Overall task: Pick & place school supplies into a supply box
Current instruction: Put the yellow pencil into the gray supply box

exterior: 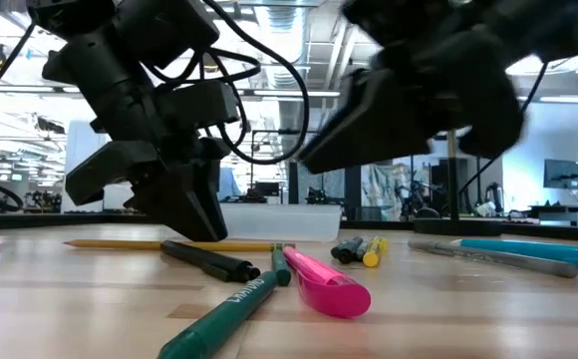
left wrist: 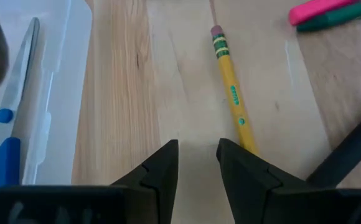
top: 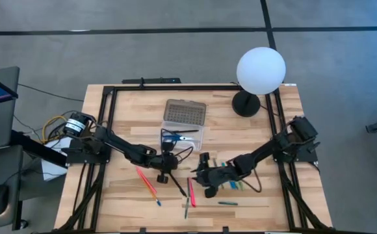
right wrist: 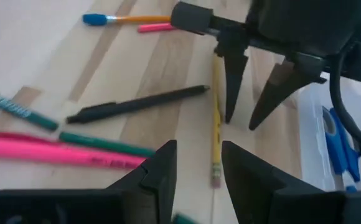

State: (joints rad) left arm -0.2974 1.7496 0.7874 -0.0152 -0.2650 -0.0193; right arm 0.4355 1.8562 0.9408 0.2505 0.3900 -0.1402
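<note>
The left gripper (right wrist: 239, 121) hung with jaws spread, empty, over the yellow pencil (left wrist: 230, 90) on the worktop (top: 266, 188), probably lined up to pinch it. The box (top: 183, 127), holding scissors (left wrist: 9, 124), lay just beyond. The right gripper (right wrist: 196, 168), jaws also spread, was moving nearby.

You had a table (top: 266, 195) of pale, smooth, matt wood planks with visible grain. On it lay a yellow wooden pencil (left wrist: 231, 93) with a metal ferrule and pink rubber eraser, a glossy pink plastic marker (exterior: 327, 283), a matt black pen (right wrist: 137, 103), and scissors (left wrist: 9, 118) with shiny metal blades and blue plastic handles inside the clear plastic supply box (top: 183, 133), whose lid looked grey and dotted. Your left gripper (left wrist: 197, 163) and right gripper (right wrist: 198, 163) had matt black plastic-looking fingers.
</note>
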